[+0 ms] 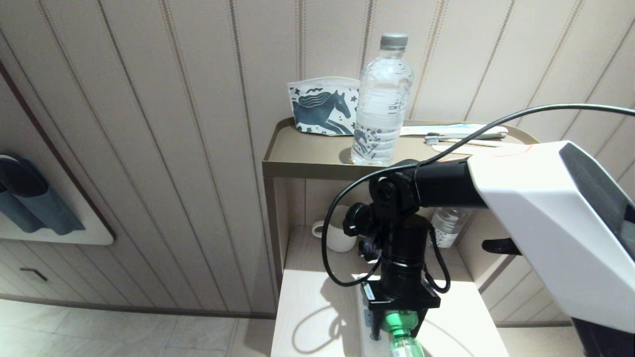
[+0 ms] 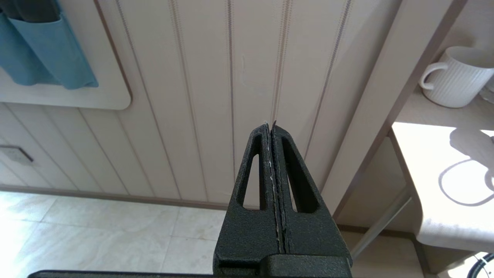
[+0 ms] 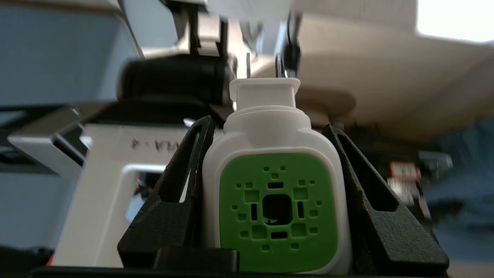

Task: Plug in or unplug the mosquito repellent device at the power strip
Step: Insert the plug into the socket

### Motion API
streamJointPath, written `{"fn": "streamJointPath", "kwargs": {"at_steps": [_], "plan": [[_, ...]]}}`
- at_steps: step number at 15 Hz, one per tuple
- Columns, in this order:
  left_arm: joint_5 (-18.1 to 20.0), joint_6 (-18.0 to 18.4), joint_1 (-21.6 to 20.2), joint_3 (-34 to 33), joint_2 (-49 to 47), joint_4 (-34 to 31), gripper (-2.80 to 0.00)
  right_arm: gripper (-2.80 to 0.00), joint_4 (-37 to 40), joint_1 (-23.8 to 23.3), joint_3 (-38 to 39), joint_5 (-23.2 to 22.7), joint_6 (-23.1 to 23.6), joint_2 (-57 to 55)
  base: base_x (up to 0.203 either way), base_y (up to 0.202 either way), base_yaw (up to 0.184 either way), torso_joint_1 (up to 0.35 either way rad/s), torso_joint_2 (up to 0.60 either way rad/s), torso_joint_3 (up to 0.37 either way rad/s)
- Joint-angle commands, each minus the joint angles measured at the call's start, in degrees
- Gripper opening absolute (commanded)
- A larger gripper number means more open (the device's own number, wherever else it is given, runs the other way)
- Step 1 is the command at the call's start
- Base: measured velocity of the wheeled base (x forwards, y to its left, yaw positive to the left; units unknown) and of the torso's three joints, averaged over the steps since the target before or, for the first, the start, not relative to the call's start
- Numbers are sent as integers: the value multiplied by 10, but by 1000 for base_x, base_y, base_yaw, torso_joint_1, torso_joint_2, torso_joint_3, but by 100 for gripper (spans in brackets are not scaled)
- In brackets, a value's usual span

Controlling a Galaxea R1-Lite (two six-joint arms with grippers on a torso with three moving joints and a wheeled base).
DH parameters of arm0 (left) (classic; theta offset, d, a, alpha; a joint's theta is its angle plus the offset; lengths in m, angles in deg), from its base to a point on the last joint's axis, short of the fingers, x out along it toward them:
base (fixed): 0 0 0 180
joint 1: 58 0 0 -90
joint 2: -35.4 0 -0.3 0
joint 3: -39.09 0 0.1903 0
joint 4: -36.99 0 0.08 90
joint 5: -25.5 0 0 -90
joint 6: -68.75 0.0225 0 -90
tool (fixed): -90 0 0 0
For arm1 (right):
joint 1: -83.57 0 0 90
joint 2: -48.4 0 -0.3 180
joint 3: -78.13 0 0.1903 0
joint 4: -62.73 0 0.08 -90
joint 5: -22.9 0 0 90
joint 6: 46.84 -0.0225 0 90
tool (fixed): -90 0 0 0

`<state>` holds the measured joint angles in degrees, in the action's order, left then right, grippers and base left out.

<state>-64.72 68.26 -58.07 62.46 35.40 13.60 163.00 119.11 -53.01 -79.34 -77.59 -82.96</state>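
My right gripper (image 1: pixel 401 325) reaches down over the lower shelf and is shut on the mosquito repellent device (image 1: pixel 404 344), whose green bottle shows below the fingers. In the right wrist view the device (image 3: pixel 276 208), white with a green perforated centre, sits clamped between both fingers of the right gripper (image 3: pixel 268 121). Its two metal prongs stand bare in the air, in no socket. The power strip (image 1: pixel 366 325) lies on the shelf just left of the gripper, mostly hidden by it. My left gripper (image 2: pixel 270 124) is shut on nothing, parked beside the shelf unit and out of the head view.
A white mug (image 1: pixel 340 233) and a small bottle (image 1: pixel 449 225) stand at the back of the lower shelf. On the upper shelf (image 1: pixel 307 168) are a water bottle (image 1: pixel 382 99), a horse-print pouch (image 1: pixel 322 106) and a toothbrush (image 1: pixel 466 139). Panelled wall lies behind.
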Motion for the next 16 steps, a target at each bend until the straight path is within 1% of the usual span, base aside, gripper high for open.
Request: {"fn": "streamJointPath", "kwargs": {"at_steps": [1, 4, 8, 12, 16], "plan": [[0, 0, 0, 0, -1, 0, -280, -280, 20, -15, -15, -4, 1, -20, 0, 0, 0, 0, 0, 0], [0, 0, 0, 0, -1, 0, -280, -280, 21, -33, -35, -4, 2, -25, 0, 0, 0, 0, 0, 0], [0, 0, 0, 0, -1, 0, -280, -280, 14, -29, -37, -1, -3, -37, 0, 0, 0, 0, 0, 0], [0, 0, 0, 0, -1, 0, -280, -280, 1, -22, -22, -1, -7, -38, 0, 0, 0, 0, 0, 0], [0, 0, 0, 0, -1, 0, -280, -280, -31, -12, 11, 1, -16, -7, 0, 0, 0, 0, 0, 0]]}}
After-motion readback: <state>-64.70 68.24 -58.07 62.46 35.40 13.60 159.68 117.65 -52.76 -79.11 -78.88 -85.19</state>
